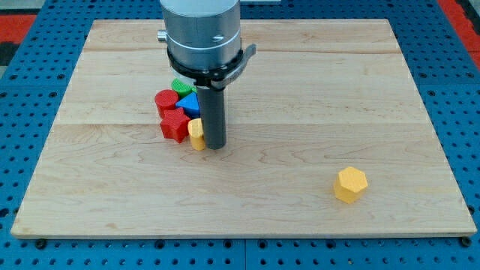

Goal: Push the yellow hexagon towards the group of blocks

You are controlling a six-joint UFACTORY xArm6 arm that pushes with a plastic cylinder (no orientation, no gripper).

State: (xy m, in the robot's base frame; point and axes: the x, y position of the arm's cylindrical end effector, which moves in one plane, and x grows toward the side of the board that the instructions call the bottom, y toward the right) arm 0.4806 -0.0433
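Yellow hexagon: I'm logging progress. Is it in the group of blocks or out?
Out. The yellow hexagon sits alone at the view's lower right, apart from the group, where my tip is.

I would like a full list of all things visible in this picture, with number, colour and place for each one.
yellow hexagon: one, yellow, alone at the view's lower right of the board
small yellow block: one, yellow, at the view's left of my tip, at the group's lower right edge; shape unclear
red blocks: two, red, at the group's left, one above the other; shapes unclear
blue block: one, blue, in the group, right of the upper red one
green blocks: two, green, at the group's top, one mostly hidden by the arm
wooden board: one, light wood, fills most of the view
blue pegboard: one, blue, under and around the board
my tip: one, dark rod end, just right of the small yellow block
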